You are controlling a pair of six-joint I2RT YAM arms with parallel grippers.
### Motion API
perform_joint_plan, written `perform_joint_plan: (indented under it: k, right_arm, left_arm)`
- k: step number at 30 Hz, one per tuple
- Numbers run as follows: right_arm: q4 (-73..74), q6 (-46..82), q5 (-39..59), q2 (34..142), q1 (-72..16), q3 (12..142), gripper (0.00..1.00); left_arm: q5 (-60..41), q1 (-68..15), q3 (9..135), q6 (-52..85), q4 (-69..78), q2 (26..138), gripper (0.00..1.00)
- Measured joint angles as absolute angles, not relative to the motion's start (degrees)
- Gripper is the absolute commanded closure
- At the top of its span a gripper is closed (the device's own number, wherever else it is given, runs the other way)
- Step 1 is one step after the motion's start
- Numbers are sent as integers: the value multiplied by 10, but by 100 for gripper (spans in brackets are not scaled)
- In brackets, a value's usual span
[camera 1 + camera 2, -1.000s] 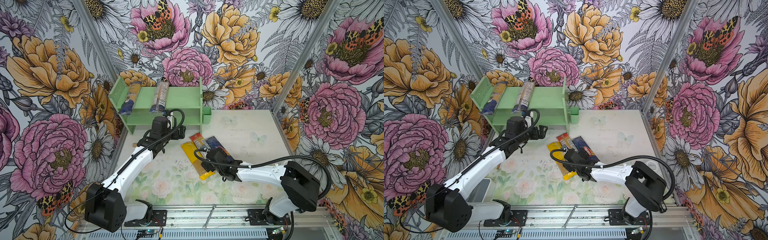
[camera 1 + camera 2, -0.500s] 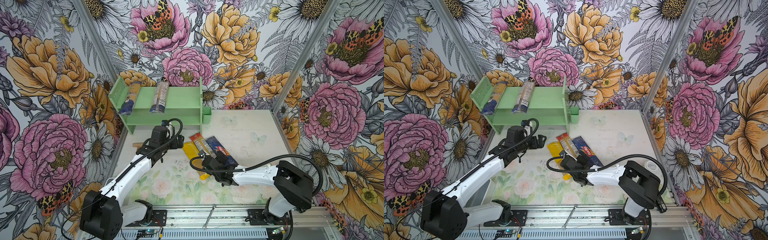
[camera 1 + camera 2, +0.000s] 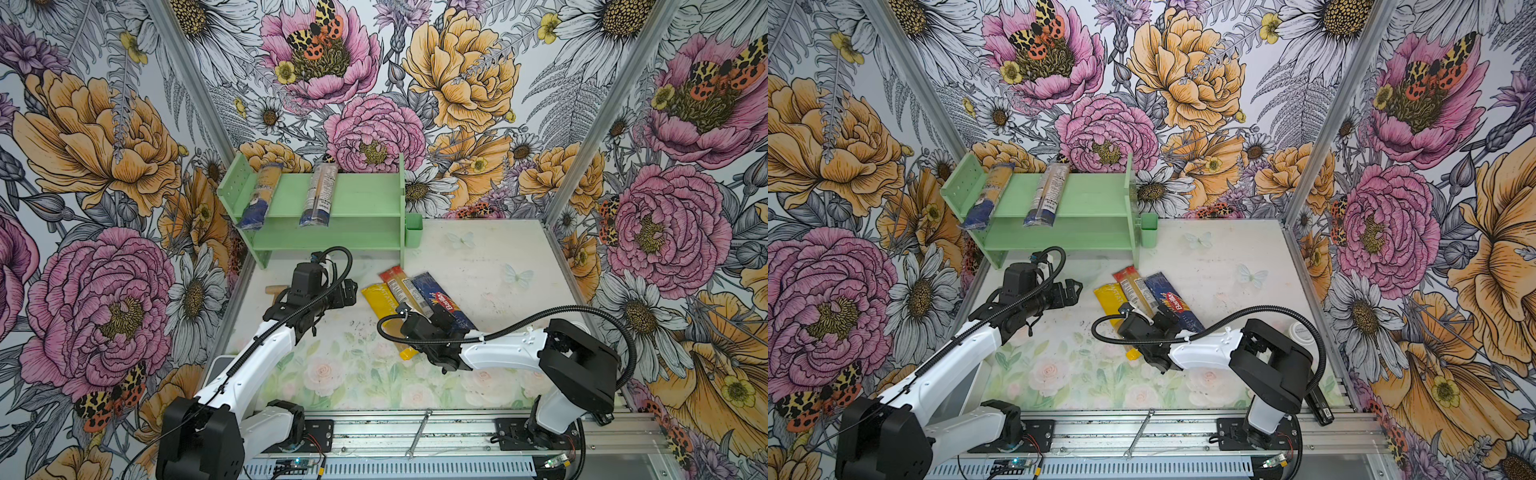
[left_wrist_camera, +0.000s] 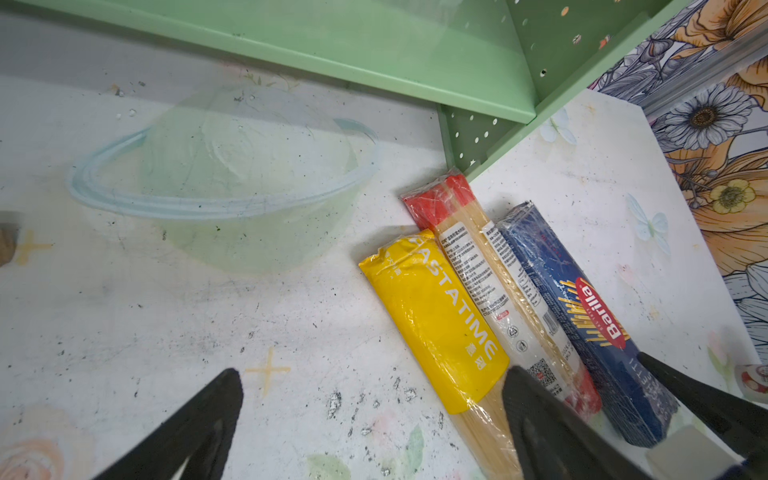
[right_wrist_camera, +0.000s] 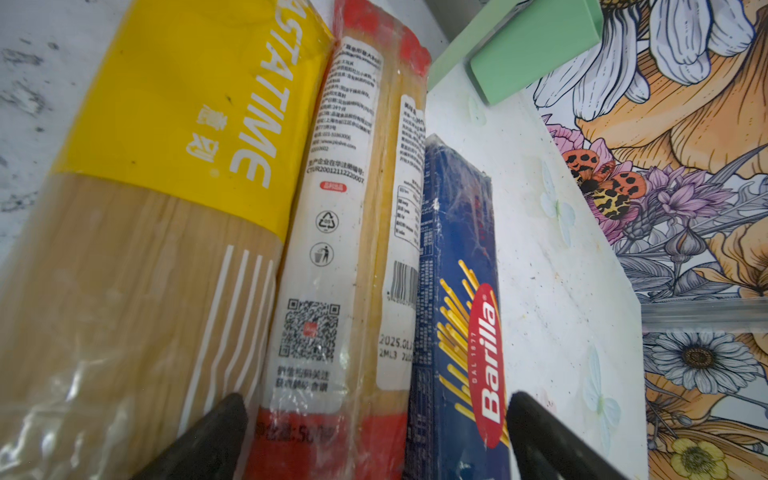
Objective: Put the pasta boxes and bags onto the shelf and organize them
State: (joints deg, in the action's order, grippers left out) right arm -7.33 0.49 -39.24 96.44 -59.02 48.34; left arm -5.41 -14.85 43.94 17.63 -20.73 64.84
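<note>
- The shelf (image 3: 365,195) stands at the far left of the bench (image 3: 478,257), against the back wall. A small green cup (image 3: 413,230) hangs on its right side.
- On its top tier lie the left blue-ended bag (image 3: 259,195) and the second blue-ended bag (image 3: 318,195). They run front to back and are well apart, with their blue ends at the front edge.
- Three more packs lie slanted on the bench, side by side and touching, just near of the shelf's right leg. The yellow bag (image 3: 380,301) is on the left, the red-ended bag (image 3: 399,286) in the middle and the Barilla box (image 3: 436,299) on the right.
- The left end effector (image 3: 351,291) is released, its jaws spread wide and empty. It hovers over the bench just left of the yellow bag.
- The right end effector (image 5: 376,399) is also released, over the packs' near ends. One finger (image 5: 216,436) is at the seam between the yellow and red-ended bags, and the other (image 5: 548,440) is by the Barilla box's outer edge. Contact cannot be told.
- In the left wrist view, a ringed-planet print shows on the bench top beside the shelf.
</note>
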Motion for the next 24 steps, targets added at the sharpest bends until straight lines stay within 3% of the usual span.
perform_joint_plan:
  k: [14, 24]
  right_arm:
    - [5, 41, -308, 1016, -630, 526, 1]
    - [36, 62, -246, 917, -618, 479, 0]
  left_arm:
    - [-59, -138, 431, 174, -212, 645, 1]
    - [-74, -137, 422, 175, -205, 656, 1]
